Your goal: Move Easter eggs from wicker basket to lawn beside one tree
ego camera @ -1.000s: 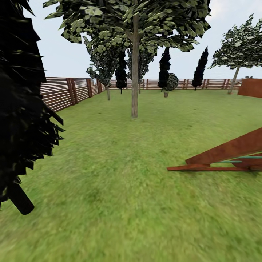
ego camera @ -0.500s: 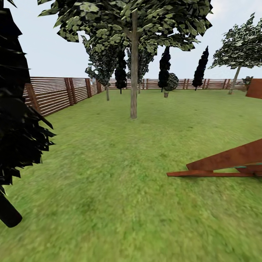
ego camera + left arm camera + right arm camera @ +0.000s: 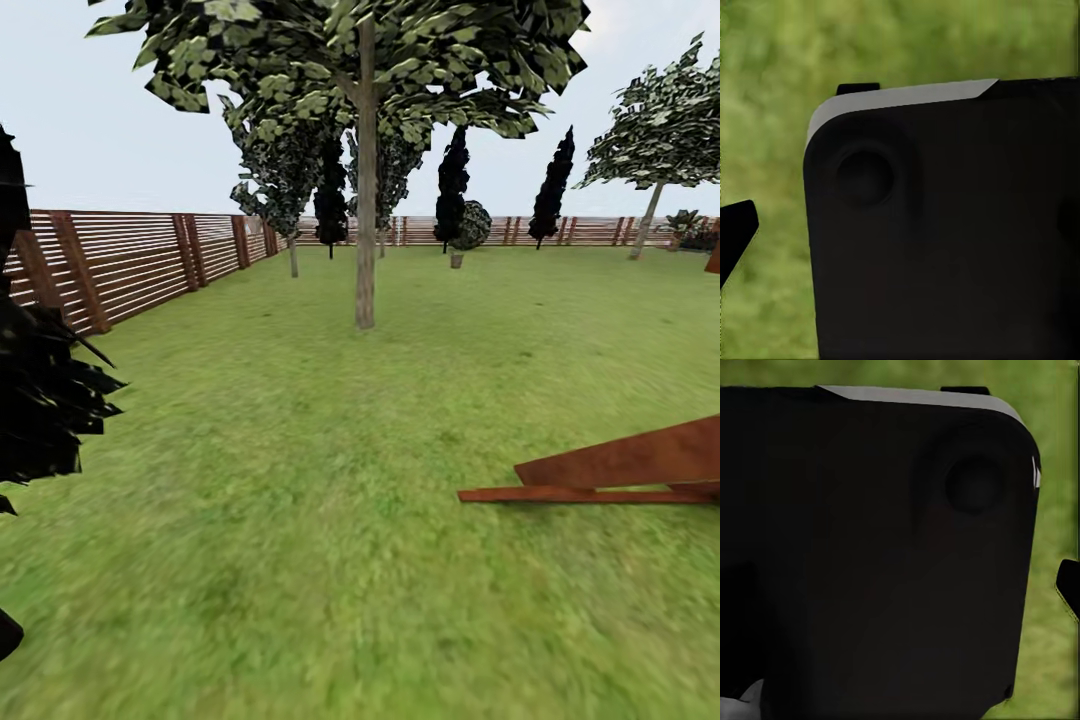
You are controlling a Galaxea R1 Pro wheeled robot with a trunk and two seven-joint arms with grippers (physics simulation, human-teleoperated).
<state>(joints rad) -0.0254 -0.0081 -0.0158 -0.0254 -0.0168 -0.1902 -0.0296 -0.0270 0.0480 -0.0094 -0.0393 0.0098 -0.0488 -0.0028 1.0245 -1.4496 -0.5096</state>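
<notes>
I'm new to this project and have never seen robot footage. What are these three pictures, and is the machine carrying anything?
They are simulator renders from a wheeled two-armed robot. The big picture comes from its head camera: a lawn, a straight-trunked tree ahead, a slatted wooden fence along the left and back, a dark conical tree close on the left and a reddish-brown wooden structure on the right. The two small pictures come from cameras near each arm's jaws; a dark panel of the robot blocks most of each, with grass behind. Nothing is being carried. No eggs or basket appear.
</notes>
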